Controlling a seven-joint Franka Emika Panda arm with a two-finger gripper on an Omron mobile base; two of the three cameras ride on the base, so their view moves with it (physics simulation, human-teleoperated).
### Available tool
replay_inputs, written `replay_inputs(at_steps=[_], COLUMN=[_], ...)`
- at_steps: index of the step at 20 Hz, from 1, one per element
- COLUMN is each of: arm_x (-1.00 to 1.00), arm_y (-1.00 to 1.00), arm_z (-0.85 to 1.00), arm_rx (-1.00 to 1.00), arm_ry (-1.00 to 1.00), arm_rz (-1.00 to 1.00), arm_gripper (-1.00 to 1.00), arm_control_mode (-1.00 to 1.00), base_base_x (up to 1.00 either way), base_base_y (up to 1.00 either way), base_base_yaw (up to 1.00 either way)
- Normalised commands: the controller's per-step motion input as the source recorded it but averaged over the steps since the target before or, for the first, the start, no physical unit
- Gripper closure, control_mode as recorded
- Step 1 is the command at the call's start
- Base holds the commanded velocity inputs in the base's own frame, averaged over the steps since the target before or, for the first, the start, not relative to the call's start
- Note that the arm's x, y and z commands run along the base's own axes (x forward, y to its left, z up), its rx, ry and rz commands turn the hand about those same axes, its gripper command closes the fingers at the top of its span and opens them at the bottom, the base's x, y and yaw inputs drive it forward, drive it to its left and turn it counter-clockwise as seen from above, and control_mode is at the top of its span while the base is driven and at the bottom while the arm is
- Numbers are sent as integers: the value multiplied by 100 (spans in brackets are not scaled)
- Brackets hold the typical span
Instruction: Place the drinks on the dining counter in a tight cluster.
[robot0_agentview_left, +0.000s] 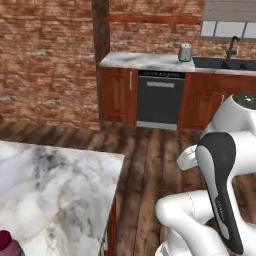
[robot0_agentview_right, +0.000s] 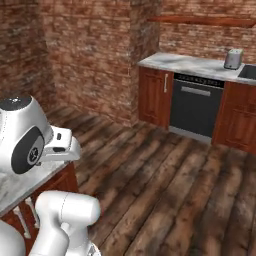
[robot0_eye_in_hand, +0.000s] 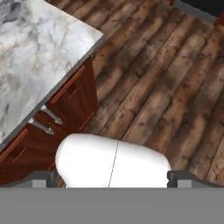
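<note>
Hand view: the gripper (robot0_eye_in_hand: 111, 178) hangs over the dark plank floor (robot0_eye_in_hand: 175, 78), its two dark fingertips (robot0_eye_in_hand: 43, 179) set wide apart at the bottom of the frame and closed on nothing. Up and to the left of the fingertips lies the corner of a marble worktop (robot0_eye_in_hand: 39, 52), veined white and grey. Below its edge, just beside the left fingertip, are reddish wood drawers with silver handles (robot0_eye_in_hand: 48, 116).

In the left base view, the white arm (robot0_agentview_left: 220, 190) rises at the lower right. The same marble top stretches away to its left, and the dark red cap and shoulder of the maroon bottle (robot0_agentview_left: 7, 244) peek in at the bottom left corner, standing on the marble well apart from the arm. Far beyond the arm, against the brick wall, a dishwasher (robot0_agentview_left: 160, 100) sits under a second counter carrying a toaster (robot0_agentview_left: 185, 52) beside a sink with a black tap (robot0_agentview_left: 232, 47).
</note>
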Motion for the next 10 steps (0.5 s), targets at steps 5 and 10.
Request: replay_inputs(at_steps=[5,10], arm_x=[0,0], arm_y=[0,0], arm_z=[0,0], arm_rx=[0,0], arm_ry=[0,0], arm_rz=[0,0], arm_gripper=[-100,-100], arm_control_mode=[100,100], base_base_x=[12,10], base_base_y=[18,15], base_base_yaw=[-96,-96])
